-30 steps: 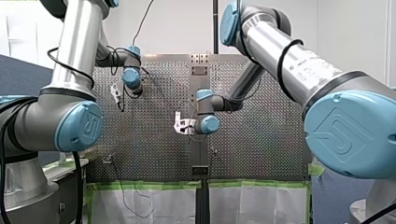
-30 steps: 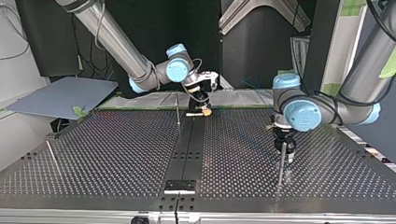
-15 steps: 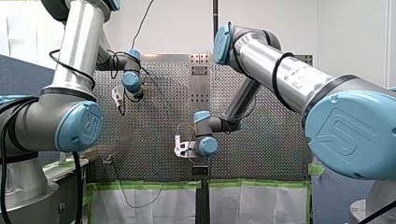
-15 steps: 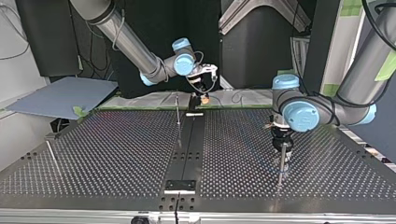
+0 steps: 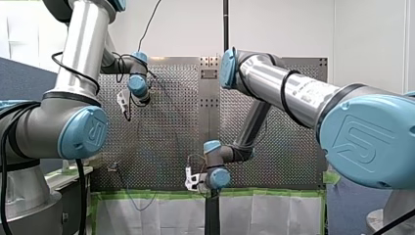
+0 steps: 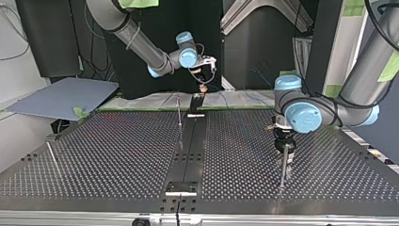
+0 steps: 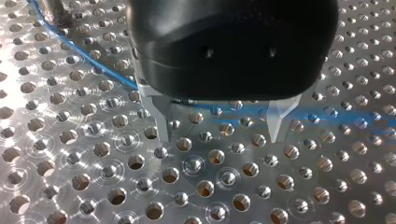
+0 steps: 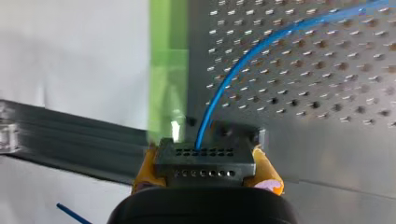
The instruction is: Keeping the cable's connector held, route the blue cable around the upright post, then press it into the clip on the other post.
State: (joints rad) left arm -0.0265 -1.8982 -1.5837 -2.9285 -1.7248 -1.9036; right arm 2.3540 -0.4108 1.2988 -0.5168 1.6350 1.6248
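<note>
Blue cable point(image 8: 247, 55): leaves the connector point(image 8: 205, 161) pointing straight away from my right pincer point(image 8: 205, 168), then bends in a long arc out over the perforated worktop point(image 8: 327, 79). In the left wrist view it lies low over the holes, its length running from one finger of my left pincer point(image 7: 219, 127) towards the other and on past both.
Connector: dark block with rows of small holes, long axis crosswise from pad to pad.
Right pincer: closed on the connector, yellow pads point(image 8: 266, 173) against its two short ends. In the top view it hangs just past the worktop's far edge, near the middle.
Left pincer: metal fingers point(image 7: 161, 123) wide apart, gripping nothing.
Posts: in the top view, one thin upright post point(image 6: 179, 110) stands far, mid-worktop. Another post point(image 6: 283, 165) stands at the right, just beside my left pincer.
</note>
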